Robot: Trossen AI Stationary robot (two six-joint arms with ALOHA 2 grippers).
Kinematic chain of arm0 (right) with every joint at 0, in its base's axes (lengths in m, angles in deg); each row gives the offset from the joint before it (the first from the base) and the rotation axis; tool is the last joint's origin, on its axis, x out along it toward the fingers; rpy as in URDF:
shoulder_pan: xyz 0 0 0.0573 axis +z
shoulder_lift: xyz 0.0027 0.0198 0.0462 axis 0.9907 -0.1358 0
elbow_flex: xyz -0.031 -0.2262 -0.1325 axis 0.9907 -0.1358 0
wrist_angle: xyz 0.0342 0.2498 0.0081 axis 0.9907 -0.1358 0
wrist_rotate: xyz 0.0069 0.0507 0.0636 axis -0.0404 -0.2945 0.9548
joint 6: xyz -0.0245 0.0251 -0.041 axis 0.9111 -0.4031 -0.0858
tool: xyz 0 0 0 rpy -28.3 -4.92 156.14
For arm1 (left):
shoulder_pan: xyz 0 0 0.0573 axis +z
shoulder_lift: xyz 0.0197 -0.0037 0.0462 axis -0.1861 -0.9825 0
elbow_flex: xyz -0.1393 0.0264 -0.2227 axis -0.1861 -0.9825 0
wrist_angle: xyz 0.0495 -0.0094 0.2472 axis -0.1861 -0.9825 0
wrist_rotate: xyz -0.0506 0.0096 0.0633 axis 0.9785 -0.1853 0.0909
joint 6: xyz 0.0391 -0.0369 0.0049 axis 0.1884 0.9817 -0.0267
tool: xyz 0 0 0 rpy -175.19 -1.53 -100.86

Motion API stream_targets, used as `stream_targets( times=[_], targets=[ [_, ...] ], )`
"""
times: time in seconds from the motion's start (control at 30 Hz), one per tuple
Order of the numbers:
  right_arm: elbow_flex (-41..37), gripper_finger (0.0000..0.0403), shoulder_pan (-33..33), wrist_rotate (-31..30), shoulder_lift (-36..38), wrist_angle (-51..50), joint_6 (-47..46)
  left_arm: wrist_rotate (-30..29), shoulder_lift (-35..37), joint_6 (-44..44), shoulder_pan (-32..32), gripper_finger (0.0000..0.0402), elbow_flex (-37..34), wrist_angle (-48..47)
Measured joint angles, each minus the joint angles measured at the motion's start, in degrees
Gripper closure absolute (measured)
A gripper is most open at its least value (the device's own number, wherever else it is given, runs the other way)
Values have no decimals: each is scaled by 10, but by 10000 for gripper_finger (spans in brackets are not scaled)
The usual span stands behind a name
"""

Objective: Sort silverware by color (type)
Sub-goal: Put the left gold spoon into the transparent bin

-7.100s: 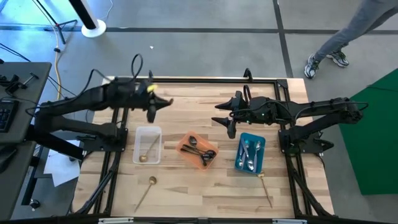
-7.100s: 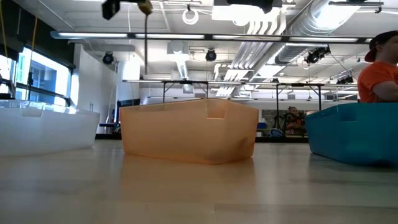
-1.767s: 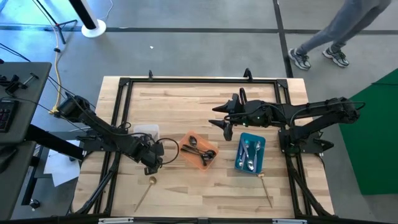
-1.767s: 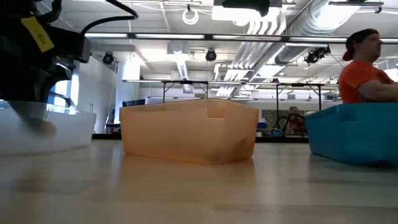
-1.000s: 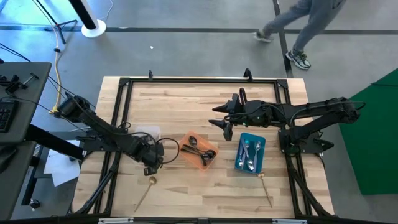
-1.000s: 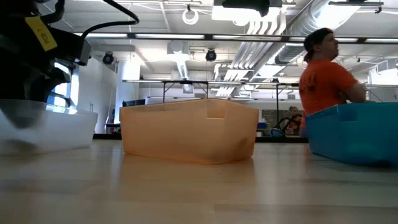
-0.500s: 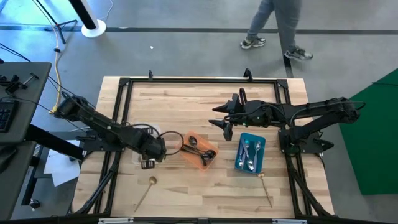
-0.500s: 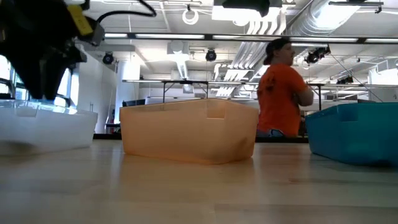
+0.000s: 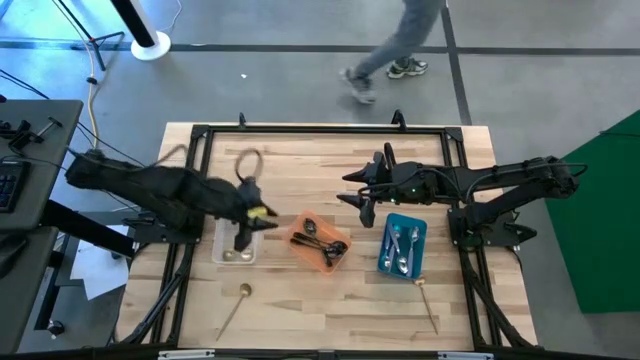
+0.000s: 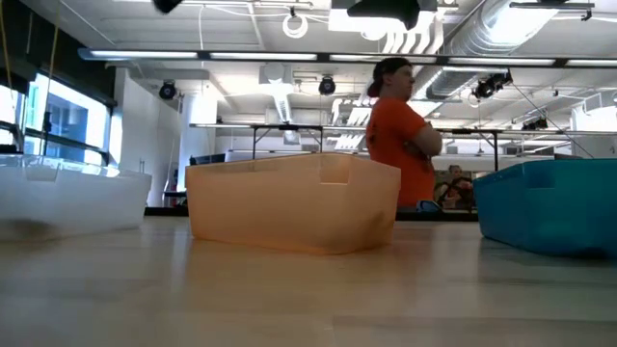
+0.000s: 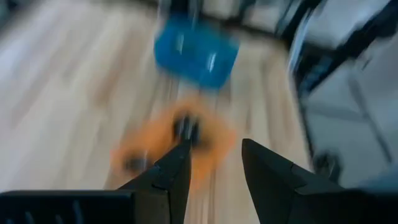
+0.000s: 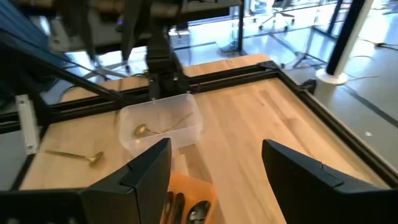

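Note:
My left gripper (image 9: 242,238) hangs open and empty above the clear tray (image 9: 222,246), which holds two gold spoons (image 9: 232,256). Its wrist view shows the gap between the fingers (image 11: 214,163), with the orange tray (image 11: 143,155) and blue tray (image 11: 196,53) beyond. A third gold spoon (image 9: 238,295) lies flat on the table near the clear tray. A fourth gold spoon (image 9: 426,300) lies near the blue tray (image 9: 386,262). Dark spoons (image 9: 322,245) lie in the orange tray (image 9: 296,232), silver spoons (image 9: 402,248) in the blue tray. My right gripper (image 9: 352,187) waits open over the far middle of the table.
The low view shows the clear tray (image 10: 67,198), orange tray (image 10: 289,207) and blue tray (image 10: 549,207) in a row. A person (image 10: 397,130) walks past beyond the table's far edge. Bare wood lies along the far and near parts of the table.
My left gripper has come down a little from over the far part of the table, and now hangs over the clear tray, out of the low view. The loose gold spoon near the clear tray lies where it was. The person has walked leftward behind the table.

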Motion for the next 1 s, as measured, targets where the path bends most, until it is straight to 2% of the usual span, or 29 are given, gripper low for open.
stream_targets(
  times=[0.2,0.4,0.5,0.63,0.8,1.0],
  targets=[
    [0,167,0,30,0,2,0,-9,53,-99,31,268,0,143],
    [0,167,0,32,0,3,0,0,51,-146,63,268,-1,219],
    [0,167,0,32,0,3,-3,31,38,-147,77,268,-9,245],
    [0,167,0,32,0,6,-4,66,30,-127,94,268,-74,369],
    [0,167,0,35,0,7,-4,68,30,-52,113,268,-162,487],
    [0,167,0,36,0,16,0,65,30,-32,113,268,-202,567]
  ],
)
